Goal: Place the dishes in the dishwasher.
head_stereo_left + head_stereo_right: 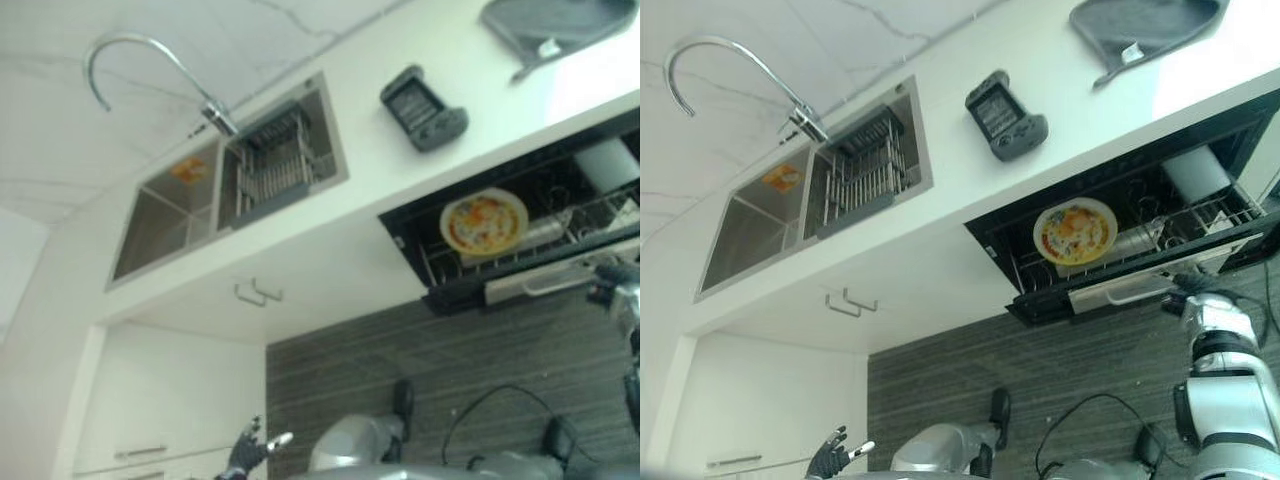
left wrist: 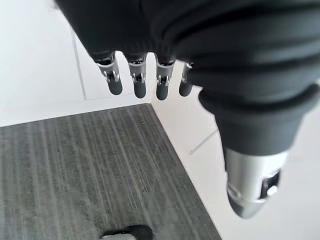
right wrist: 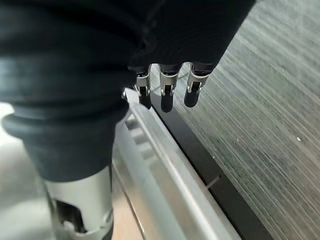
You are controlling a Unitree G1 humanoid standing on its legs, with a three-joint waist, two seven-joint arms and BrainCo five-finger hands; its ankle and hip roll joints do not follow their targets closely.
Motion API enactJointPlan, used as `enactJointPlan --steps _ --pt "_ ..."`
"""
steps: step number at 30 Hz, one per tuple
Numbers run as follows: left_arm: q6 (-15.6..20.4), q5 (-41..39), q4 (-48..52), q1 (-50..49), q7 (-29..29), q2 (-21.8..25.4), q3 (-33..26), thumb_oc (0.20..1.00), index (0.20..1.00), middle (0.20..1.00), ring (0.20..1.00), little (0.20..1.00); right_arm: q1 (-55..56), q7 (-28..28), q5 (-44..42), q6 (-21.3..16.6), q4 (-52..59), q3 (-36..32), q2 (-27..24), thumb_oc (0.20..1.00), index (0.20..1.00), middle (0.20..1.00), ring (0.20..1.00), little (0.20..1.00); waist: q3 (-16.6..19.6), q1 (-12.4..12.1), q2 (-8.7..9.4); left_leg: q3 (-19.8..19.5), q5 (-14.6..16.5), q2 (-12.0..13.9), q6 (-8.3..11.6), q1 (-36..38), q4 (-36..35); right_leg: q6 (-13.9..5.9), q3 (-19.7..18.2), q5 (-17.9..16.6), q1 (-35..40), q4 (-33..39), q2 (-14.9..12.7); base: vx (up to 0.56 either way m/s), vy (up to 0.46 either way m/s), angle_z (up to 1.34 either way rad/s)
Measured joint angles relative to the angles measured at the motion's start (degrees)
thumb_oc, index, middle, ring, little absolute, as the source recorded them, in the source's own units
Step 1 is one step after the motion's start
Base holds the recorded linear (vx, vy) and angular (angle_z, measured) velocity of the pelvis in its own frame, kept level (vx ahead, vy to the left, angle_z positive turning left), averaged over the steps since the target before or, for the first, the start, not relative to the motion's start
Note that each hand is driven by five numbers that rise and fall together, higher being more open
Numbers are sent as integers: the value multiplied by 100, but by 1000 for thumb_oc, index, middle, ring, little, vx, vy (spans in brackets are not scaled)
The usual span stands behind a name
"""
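The dishwasher drawer stands pulled out under the white counter. A round plate with a yellow and orange pattern stands upright in its wire rack. My right hand is at the drawer's silver front handle; in the right wrist view its fingers are straight, tips beside the drawer's silver front. My left hand hangs low beside the white cupboards, open; its fingers hold nothing above the grey floor.
A double sink with a wire dish rack, an orange sponge and a curved tap lies to the left. On the counter sit a black device and a grey cloth. A white cylinder sits deep in the drawer.
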State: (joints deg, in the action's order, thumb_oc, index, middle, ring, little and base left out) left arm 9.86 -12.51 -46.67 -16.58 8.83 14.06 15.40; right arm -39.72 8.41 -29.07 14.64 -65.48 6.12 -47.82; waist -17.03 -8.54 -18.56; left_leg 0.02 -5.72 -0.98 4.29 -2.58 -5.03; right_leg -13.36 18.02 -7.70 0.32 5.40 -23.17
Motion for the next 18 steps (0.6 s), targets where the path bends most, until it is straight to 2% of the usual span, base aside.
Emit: enactJointPlan --steps 2,6,8,12,15,18 --pt "51 1 109 -23 -4 -2 40 1000 1000 1000 1000 1000 -299 -16 149 132 -9 126 -192 1000 1000 1000 1000 1000 -29 8 -74 2 -25 -62 -57 -137 -2 -26 -1 1 -125 4 -94 23 53 5" --pt "152 -9 170 -67 2 7 35 1000 1000 1000 1000 1000 -847 -54 427 147 -208 235 -733 1000 1000 1000 1000 1000 -143 -36 -363 -119 -33 -216 -86 -291 -37 -96 87 -46 -184 4 -247 51 49 18" --pt "154 -41 102 -189 11 1 17 1000 1000 1000 1000 1000 -1467 -55 585 373 -552 513 -937 1000 1000 1000 1000 1000 -147 -50 -469 -191 -47 -314 -103 -355 -31 -126 172 -58 -191 -26 -340 92 36 23" --pt "37 -136 -131 -225 -6 4 -49 1000 1000 1000 1000 1000 -1795 8 655 491 -677 597 -1209 1000 1000 1000 1000 1000 -142 -264 -483 -305 -148 -425 -228 -457 2 -141 347 -66 -168 -28 -438 136 75 22" --pt "-9 -131 -298 -277 -98 -1 -303 1000 1000 1000 1000 1000 -2258 13 661 513 -965 705 -1280 1000 1000 1000 1000 1000 -138 -317 -489 -419 -143 -563 -240 -508 3 -183 496 -82 -103 -29 -561 126 82 23" --pt "-117 -119 -300 -321 -202 63 -450 1000 1000 1000 1000 1000 -2502 0 662 496 -1010 807 -1353 1000 1000 1000 1000 1000 -142 -478 -483 -461 -148 -631 -247 -535 5 -250 584 -118 -69 -30 -626 89 29 17"
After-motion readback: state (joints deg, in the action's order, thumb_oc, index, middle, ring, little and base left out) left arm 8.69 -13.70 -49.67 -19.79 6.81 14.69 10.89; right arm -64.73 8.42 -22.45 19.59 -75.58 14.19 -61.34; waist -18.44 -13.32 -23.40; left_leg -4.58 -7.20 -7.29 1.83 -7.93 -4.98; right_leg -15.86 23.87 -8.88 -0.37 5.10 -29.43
